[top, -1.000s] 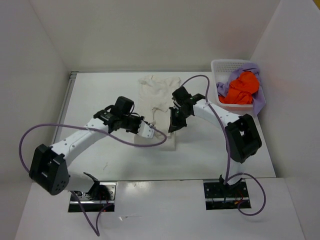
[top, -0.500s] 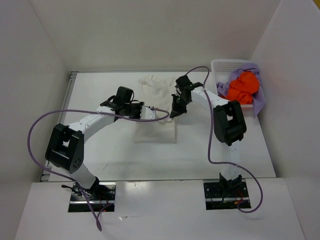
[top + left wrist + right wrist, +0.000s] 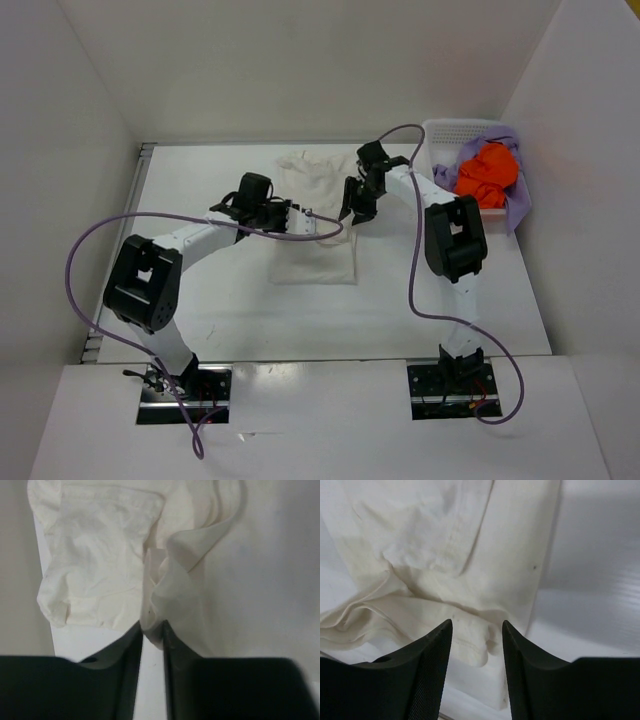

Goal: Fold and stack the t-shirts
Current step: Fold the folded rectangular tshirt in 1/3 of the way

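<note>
**Top view.** The cream-white t-shirt (image 3: 315, 262) lies on the bench (image 3: 200, 300), directly under both hands. The left hand (image 3: 312, 222) meets the cloth at its left side and the right hand (image 3: 356, 208) stands at its right side, so the two are near one another across the garment. The orange t-shirt (image 3: 487, 172) and the lavender t-shirt (image 3: 517, 205) sit bunched in the basket (image 3: 440, 130), well beyond the right hand. I judge that the first shirt is mid-fold and the other two have not been started.

**Left wrist view.** The left hand (image 3: 152, 630) is pinched on a raised ridge of the cream-white t-shirt (image 3: 95, 570), with its fingers almost together and cloth between them. The rest of the shirt spreads ahead and to the left of the fingertips, rumpled. To fold cleanly I would keep this pinch firm and carry the edge low and flat, since a lifted ridge is likely to drag the layer beneath it.

**Right wrist view.** The right hand (image 3: 475, 627) is spread, with a clear gap between its fingers and nothing gripped. A doubled hem of the cream-white t-shirt (image 3: 485, 555) lies just below the gap. I would lower the hand until both fingers bracket that hem, taking every layer, and only then close it. I would then move both hands together, because uneven travel would probably skew the fold.
</note>
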